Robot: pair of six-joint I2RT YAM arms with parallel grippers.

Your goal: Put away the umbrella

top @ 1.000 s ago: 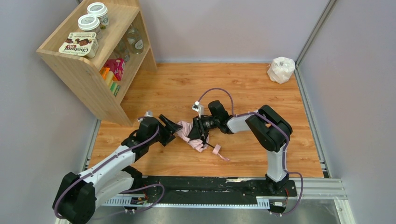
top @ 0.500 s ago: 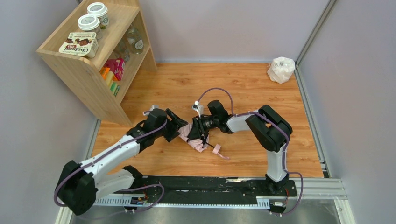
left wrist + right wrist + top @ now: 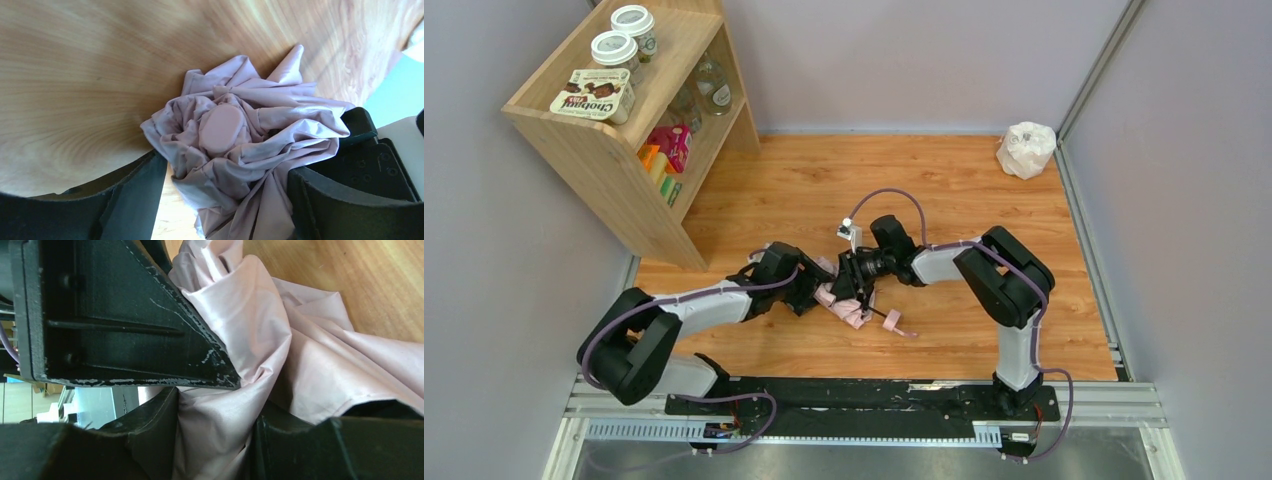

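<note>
The pale pink umbrella [image 3: 841, 301] lies folded and crumpled on the wood floor at the centre. Its thin black shaft, small pink handle [image 3: 891, 319] and wrist loop point towards the near right. My right gripper [image 3: 856, 283] is shut on a fold of its fabric [image 3: 235, 405]. My left gripper [image 3: 817, 291] is open, its jaws on either side of the umbrella's bunched top end [image 3: 235, 145], where a round pink cap [image 3: 221, 128] faces the camera. The right-hand finger [image 3: 350, 195] touches the fabric. The left-hand finger [image 3: 130, 200] stands a little apart from it.
A wooden shelf unit [image 3: 604, 150] with jars and a box on top stands at the back left. A small white plastic bag [image 3: 1026, 149] sits in the back right corner. Grey walls close in the floor, and the arms' rail runs along the near edge.
My left arm has stretched to the right and lowered, bringing its open jaws from beside the umbrella to around its top end. The right gripper has kept its hold and hardly moved.
</note>
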